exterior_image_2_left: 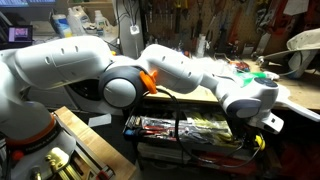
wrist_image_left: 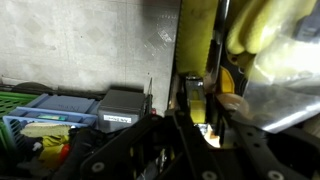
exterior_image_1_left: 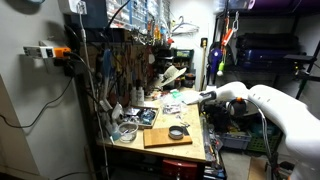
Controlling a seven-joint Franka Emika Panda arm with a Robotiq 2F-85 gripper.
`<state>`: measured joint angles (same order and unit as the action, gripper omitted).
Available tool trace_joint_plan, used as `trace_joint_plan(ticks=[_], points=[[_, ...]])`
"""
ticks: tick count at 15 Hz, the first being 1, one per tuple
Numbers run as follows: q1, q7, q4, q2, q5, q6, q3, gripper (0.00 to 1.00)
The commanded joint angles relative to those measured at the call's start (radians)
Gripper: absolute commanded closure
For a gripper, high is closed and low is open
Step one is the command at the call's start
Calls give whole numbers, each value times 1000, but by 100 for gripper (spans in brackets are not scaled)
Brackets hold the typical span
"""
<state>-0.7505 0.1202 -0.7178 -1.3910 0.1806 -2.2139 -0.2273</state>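
Bulky white arm [exterior_image_2_left: 60, 70] reaches long from beside the table [exterior_image_1_left: 199, 128], so its gripper [exterior_image_1_left: 195, 98] hangs just past the wooden board [exterior_image_1_left: 166, 138] (clenched or released, I cannot tell).

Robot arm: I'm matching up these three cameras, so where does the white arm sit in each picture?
In an exterior view: the white arm enters from the right edge, reaching left toward centre.
In an exterior view: the arm fills the foreground from the left edge to right of centre.
Wrist view: not in it; only the dark jaws at the bottom.
Shared landmark: the tool wall, in both exterior views.
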Motion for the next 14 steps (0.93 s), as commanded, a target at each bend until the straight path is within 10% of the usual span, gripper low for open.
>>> trace_joint_plan(ticks=[1, 14], points=[[4, 26, 5, 13, -4, -16, -17, 94], [50, 6, -264, 259, -7, -57, -41, 94]])
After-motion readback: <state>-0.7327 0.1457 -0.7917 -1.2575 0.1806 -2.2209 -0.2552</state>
